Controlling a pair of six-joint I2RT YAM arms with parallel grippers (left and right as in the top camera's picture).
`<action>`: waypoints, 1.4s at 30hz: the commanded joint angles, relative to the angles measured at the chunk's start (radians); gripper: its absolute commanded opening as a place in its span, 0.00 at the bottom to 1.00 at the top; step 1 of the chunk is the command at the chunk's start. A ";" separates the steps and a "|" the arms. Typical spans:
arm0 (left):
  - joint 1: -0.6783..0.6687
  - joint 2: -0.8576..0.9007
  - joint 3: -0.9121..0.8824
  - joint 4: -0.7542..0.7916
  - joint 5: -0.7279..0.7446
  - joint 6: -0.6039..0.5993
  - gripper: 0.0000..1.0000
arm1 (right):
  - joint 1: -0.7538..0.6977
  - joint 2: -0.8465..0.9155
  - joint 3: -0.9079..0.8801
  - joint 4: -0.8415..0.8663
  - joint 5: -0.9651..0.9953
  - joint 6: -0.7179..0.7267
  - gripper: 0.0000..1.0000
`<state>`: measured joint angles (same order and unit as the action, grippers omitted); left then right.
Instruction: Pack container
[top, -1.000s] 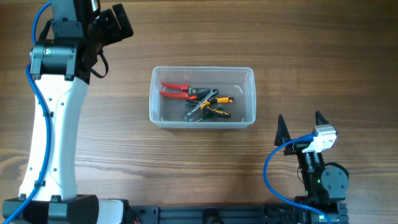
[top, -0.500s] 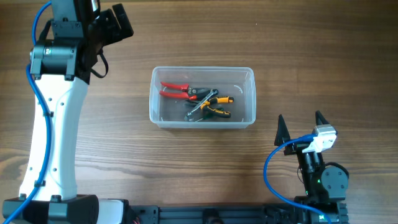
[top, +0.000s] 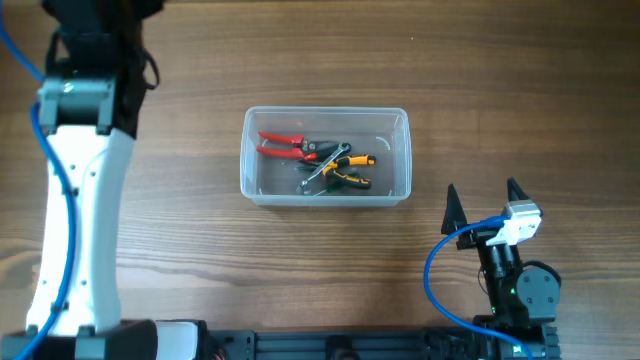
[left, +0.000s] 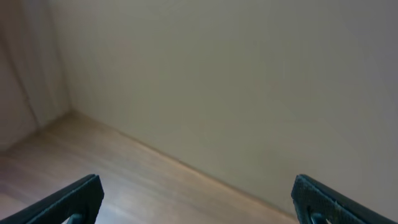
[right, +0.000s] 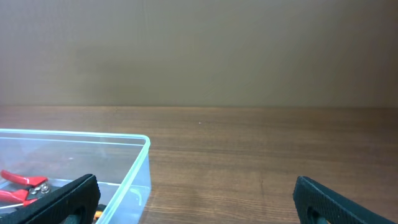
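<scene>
The clear plastic container (top: 396, 125) stands at the table's middle, holding red-handled pliers (top: 280, 145) and yellow-and-black pliers (top: 340, 168). In the right wrist view the container (right: 140, 165) is at the lower left with the red handles (right: 22, 185) inside. My right gripper (top: 481, 206) is open and empty, resting near the front right, apart from the container; its fingertips (right: 198, 202) show wide apart. My left gripper's jaws (left: 198, 199) are open and empty, facing a wall and table edge. In the overhead view the left gripper is out of frame at the top left.
The left arm's white link (top: 80, 215) runs along the table's left side. Bare wooden table (top: 300, 260) surrounds the container. A beige wall (right: 199, 50) stands behind the table.
The left arm's wrist and gripper have swung up and out of the overhead view at the top left. The right arm and the container have not moved.
</scene>
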<state>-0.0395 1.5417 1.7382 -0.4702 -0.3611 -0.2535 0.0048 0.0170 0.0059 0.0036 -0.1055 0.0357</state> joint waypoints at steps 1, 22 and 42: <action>0.040 -0.152 0.006 -0.019 -0.052 -0.005 1.00 | -0.004 -0.014 0.000 0.004 -0.014 -0.009 1.00; 0.103 -0.879 -0.188 -0.375 -0.052 -0.078 1.00 | -0.005 -0.014 0.000 0.004 -0.014 -0.009 1.00; 0.109 -1.209 -1.279 0.332 0.085 -0.436 1.00 | -0.004 -0.014 0.000 0.004 -0.014 -0.009 1.00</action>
<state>0.0624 0.4038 0.5293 -0.1558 -0.3370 -0.6334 0.0048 0.0154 0.0059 0.0032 -0.1055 0.0357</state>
